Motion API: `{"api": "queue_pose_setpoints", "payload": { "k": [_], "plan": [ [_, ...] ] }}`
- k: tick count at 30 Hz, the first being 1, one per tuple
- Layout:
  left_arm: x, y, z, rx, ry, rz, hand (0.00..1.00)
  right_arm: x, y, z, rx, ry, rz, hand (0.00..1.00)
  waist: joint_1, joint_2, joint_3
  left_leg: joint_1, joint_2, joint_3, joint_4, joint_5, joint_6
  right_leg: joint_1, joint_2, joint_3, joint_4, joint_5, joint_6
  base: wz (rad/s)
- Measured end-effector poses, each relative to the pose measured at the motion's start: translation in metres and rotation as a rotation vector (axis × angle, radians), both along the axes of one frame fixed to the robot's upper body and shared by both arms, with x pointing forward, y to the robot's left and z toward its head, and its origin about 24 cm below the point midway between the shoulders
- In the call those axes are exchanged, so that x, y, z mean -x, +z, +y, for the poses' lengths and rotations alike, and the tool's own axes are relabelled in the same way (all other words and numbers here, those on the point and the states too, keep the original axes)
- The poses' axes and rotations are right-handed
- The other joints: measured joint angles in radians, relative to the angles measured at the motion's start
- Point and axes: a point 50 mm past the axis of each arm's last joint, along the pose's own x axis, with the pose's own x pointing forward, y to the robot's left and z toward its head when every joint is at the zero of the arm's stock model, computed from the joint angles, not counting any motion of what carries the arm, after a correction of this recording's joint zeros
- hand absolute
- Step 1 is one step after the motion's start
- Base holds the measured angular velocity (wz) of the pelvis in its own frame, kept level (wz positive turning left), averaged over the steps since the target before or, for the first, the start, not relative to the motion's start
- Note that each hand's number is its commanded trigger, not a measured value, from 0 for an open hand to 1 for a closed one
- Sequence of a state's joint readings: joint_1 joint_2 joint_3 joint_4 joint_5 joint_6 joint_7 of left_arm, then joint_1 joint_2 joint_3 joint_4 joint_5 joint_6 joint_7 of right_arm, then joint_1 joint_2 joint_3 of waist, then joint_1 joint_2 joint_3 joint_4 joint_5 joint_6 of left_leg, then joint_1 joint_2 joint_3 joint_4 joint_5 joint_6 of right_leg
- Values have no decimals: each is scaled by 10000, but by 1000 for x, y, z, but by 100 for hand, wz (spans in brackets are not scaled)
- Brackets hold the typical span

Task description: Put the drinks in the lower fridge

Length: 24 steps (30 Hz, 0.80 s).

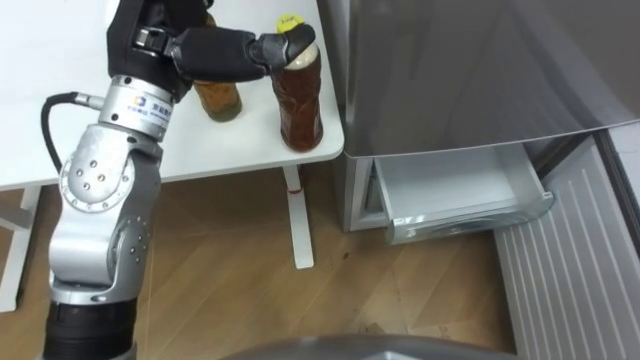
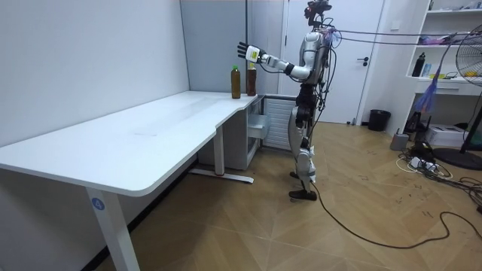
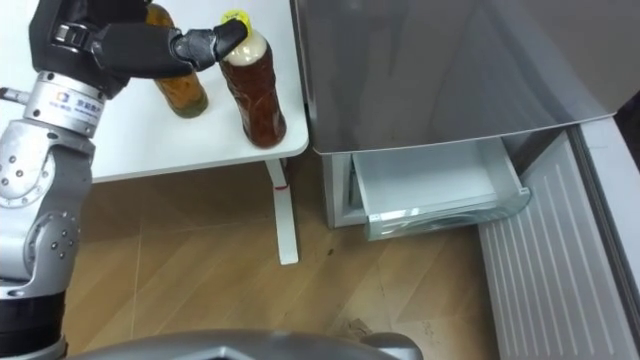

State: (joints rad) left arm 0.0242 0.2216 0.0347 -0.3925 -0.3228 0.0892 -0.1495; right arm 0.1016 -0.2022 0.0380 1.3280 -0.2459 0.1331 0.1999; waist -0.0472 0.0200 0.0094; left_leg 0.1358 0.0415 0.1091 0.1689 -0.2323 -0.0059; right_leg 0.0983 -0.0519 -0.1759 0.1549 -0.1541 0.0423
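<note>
The robot is standing on the wood floor (image 1: 230,280) at the far end of the worktop, facing the grey fridge (image 1: 480,70), with its left arm stretching out over the worktop's corner. The fridge is taking up the right side of the scene, and its lower drawer (image 1: 460,190) is standing pulled out and open, white inside, low and near the floor. The white worktop (image 1: 40,60) is lying to the left of the fridge, its right edge sitting just beside the fridge wall. The left hand (image 1: 215,52) is reaching rightward across the worktop with its fingers held straight rather than curling round anything, and the hand is in the air above the right bottle (image 1: 300,105) with the yellow cap (image 1: 290,23), not touching it. That bottle is standing upright near the worktop's right corner, holding a brown drink. The left bottle (image 1: 220,100) is standing upright just beside it, a little farther back, with its top hiding behind the hand.
</note>
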Motion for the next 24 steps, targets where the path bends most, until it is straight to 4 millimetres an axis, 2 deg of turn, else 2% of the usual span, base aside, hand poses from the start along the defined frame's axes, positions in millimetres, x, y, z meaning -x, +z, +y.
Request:
{"api": "queue_pose_setpoints", "payload": {
  "k": [3, 5, 9, 17, 24],
  "plan": [
    [2, -8, 1, -16, 15, 376, 0, -1, 0, 0, -21, 11, -47, 0, -7, -36, -2, -28, 0, 13, 8, 0, 0, -31, 3, 27, -6, 0, 0, -1],
    [2, -12, 2, -59, -96, 651, 0, 0, 0, 1, -102, -3, -2, 0, 1, -60, -48, -52, -1, 5, 9, 0, 0, -51, 4, 27, -10, 0, 0, 0],
    [1, -17, 1, -100, -273, 847, 0, -1, 0, 1, -227, -34, 105, 0, 1, -113, -76, -52, -2, -2, 8, -1, 0, -51, 3, 32, 1, 0, 0, 0],
    [-2, -34, -4, -84, -478, 1620, 0, -1, 0, 1, -268, -46, 148, 0, -61, 87, -62, -65, 0, -23, -9, -2, -1, -74, 7, 51, 42, 1, 0, 0],
    [-2, -42, -4, -138, -759, 2025, 0, -2, 0, 1, -265, -54, 129, 0, -189, 130, -48, -92, 1, -26, -27, -5, -2, -108, 1, 4, 60, 0, 0, 1]
  ]
}}
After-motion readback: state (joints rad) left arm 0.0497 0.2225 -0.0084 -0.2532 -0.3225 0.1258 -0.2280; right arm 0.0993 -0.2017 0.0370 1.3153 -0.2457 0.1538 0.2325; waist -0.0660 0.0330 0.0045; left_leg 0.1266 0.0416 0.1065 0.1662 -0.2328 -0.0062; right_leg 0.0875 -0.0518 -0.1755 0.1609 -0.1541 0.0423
